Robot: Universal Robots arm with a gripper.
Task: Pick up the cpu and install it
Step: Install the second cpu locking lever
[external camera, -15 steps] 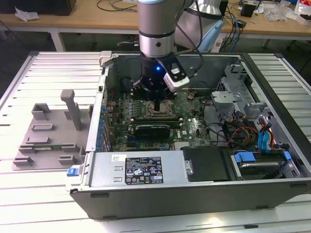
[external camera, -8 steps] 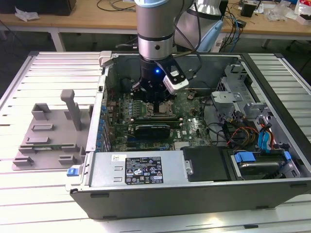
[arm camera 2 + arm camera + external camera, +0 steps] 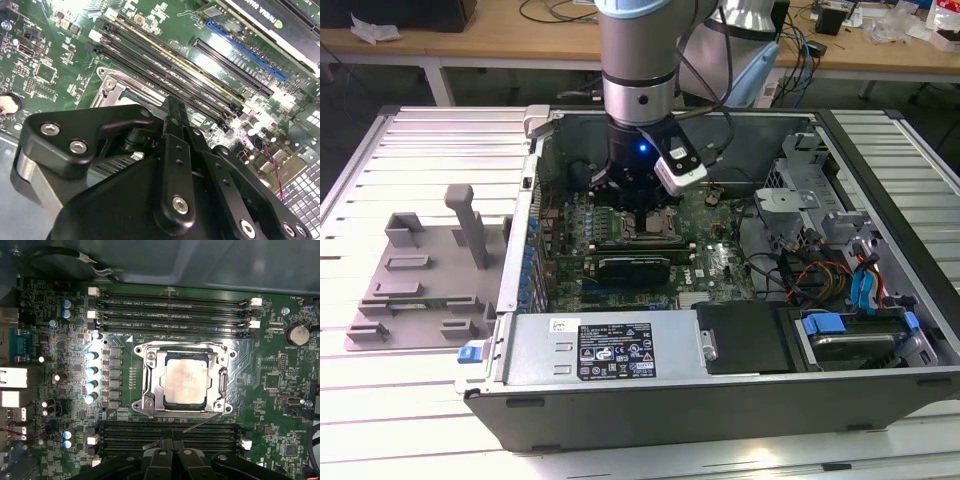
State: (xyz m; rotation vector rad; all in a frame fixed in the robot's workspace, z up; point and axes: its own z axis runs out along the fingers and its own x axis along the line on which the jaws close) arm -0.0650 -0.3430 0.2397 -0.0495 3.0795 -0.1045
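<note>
- Nearest the exterior camera, the open black computer case lies on its side on the ribbed silver metal desk, with a grey power supply box bearing a black label along its near wall.
- On the desk, on the exterior view's left of the case, a grey plastic fixture block with upright posts stands well apart from the arm.
- Deeper inside the case lies the green motherboard, and a long black expansion card sits across it.
- The black gripper hangs on the silver and grey arm directly above the processor socket area of the motherboard.
- In the first wrist view, the gripper shows its fingers drawn tightly together with nothing between them; the tips hover over the black memory slots just beside the socket.
- In the second wrist view, the gripper shows the same clenched, empty fingers above the board.
- The small flat square cpu with a silver-grey metal top sits in the socket, framed by the silver metal retention bracket, which lies around its edges.
- A thin metal lever lies slanted between the socket and the near memory slots.
- Beyond the socket, another bank of black memory slots runs parallel.
- Farthest back, a wooden workbench with cables stands behind the desk.
</note>
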